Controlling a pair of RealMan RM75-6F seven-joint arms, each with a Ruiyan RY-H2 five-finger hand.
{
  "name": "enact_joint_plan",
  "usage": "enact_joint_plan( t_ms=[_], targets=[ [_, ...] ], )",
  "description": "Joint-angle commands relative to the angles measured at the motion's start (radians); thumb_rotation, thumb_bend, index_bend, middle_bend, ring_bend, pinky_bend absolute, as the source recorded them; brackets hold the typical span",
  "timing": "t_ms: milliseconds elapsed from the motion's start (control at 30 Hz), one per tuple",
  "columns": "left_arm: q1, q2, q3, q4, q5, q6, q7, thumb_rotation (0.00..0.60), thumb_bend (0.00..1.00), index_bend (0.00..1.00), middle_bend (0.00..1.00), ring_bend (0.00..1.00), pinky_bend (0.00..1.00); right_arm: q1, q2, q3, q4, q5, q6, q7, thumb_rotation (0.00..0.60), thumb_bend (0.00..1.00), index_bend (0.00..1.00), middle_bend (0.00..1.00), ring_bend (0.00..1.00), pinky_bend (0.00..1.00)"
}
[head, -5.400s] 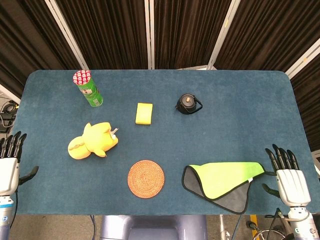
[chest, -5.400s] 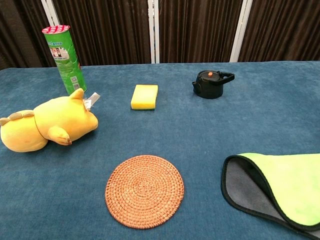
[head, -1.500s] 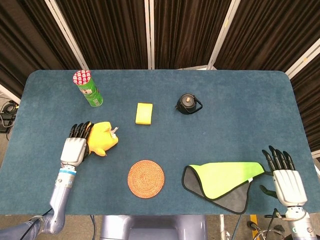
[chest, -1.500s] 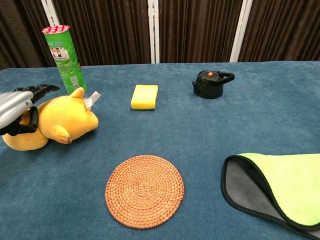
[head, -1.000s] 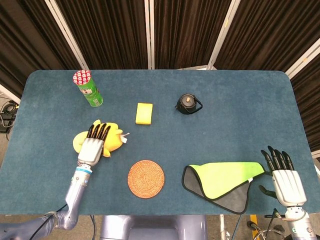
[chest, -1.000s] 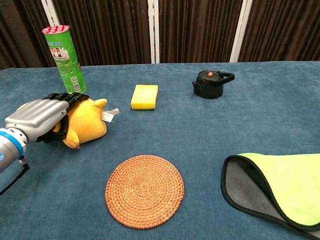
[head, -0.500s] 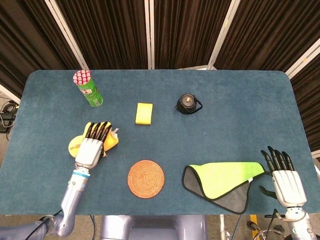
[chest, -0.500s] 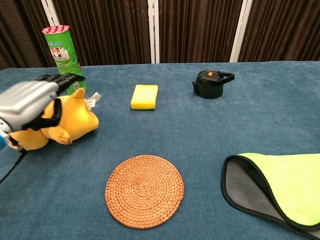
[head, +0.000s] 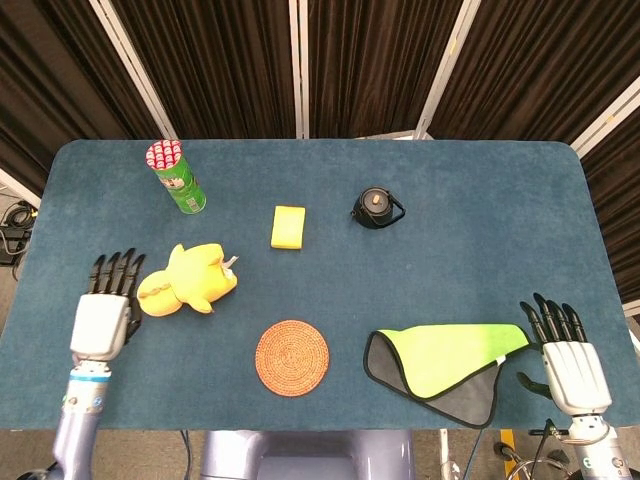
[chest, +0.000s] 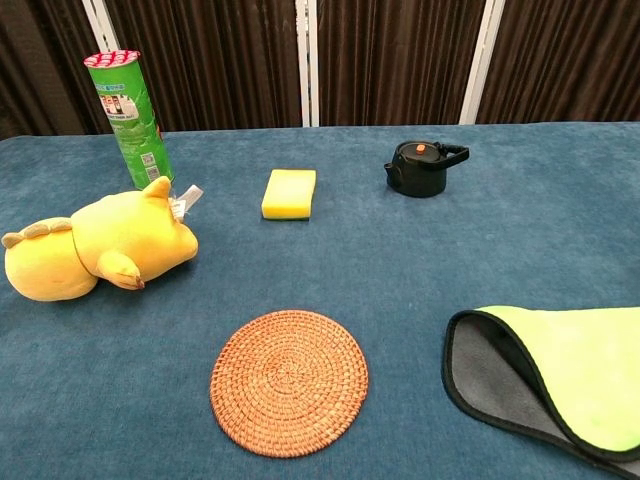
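A yellow plush toy (head: 187, 281) lies on its side at the table's left, also in the chest view as the plush toy (chest: 95, 250). My left hand (head: 103, 308) hovers flat just left of it, fingers spread, holding nothing and apart from the toy. My right hand (head: 566, 357) is at the table's front right corner, fingers spread and empty, just right of a green and grey cloth (head: 447, 356). Neither hand shows in the chest view.
A green snack can (head: 177, 178) stands at the back left. A yellow sponge (head: 288, 227) and a small black teapot (head: 376, 208) sit mid-table. A woven round coaster (head: 292, 357) lies near the front edge, left of the cloth (chest: 560, 378).
My left hand has lifted off the plush toy and drawn back to the left. The toy has settled back to the left after a shove to the right. The right hand has not moved.
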Motion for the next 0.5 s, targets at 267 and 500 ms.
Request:
enact_joint_plan(
  t_ms=[267, 500],
  targets=[
    [0.148, 0.126, 0.054, -0.064, 0.038, 0.143, -0.030, 0.600, 0.32, 0.00, 0.00, 0.00, 0.00, 0.002, -0.008, -0.007, -0.004, -0.017, 0.000, -0.025, 0.600, 0.02, 0.00, 0.00, 0.00, 0.00],
    [0.169, 0.172, 0.049, -0.112, 0.044, 0.149, -0.023, 0.600, 0.29, 0.00, 0.00, 0.00, 0.00, 0.003, -0.012, -0.009, -0.003, -0.016, -0.004, -0.033, 0.600, 0.02, 0.00, 0.00, 0.00, 0.00]
  ],
)
